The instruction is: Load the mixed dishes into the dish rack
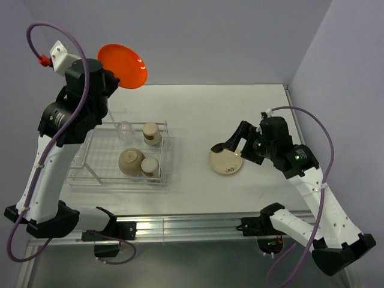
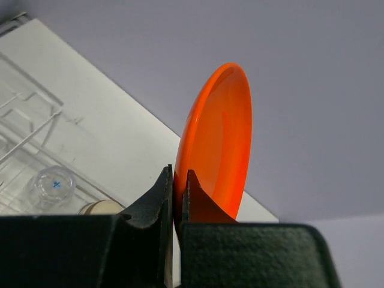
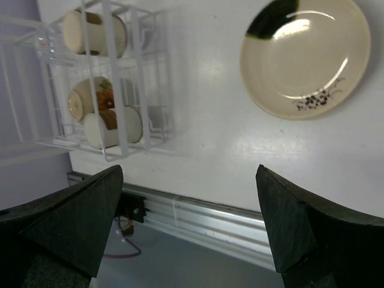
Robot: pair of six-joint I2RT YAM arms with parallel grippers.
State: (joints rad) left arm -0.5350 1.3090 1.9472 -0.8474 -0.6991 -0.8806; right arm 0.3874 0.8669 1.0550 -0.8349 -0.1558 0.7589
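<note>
A glossy orange plate [image 1: 122, 65] [image 2: 216, 138] hangs on edge high above the back of the table, my left gripper [image 1: 110, 79] [image 2: 179, 180] shut on its lower rim. Below it stands the white wire dish rack [image 1: 165, 151] [image 3: 109, 78]. In its basket are a clear glass [image 1: 125, 127] [image 2: 53, 185], a tan-brown bowl [image 1: 131, 161] [image 3: 90, 99] and two tan cups [image 1: 152, 133] [image 1: 150, 167]. A cream shallow dish [image 1: 226, 162] [image 3: 306, 54] with brown marks lies flat on the table right of the rack. My right gripper [image 1: 233, 139] [image 3: 189, 174] hovers over its far edge, open and holding nothing.
The metal rail [image 3: 228, 219] runs along the table's near edge, with both arm bases bolted to it. Grey walls close the back and the right side. The rack's taller wire part [image 1: 90, 159] is on its left, under my left arm.
</note>
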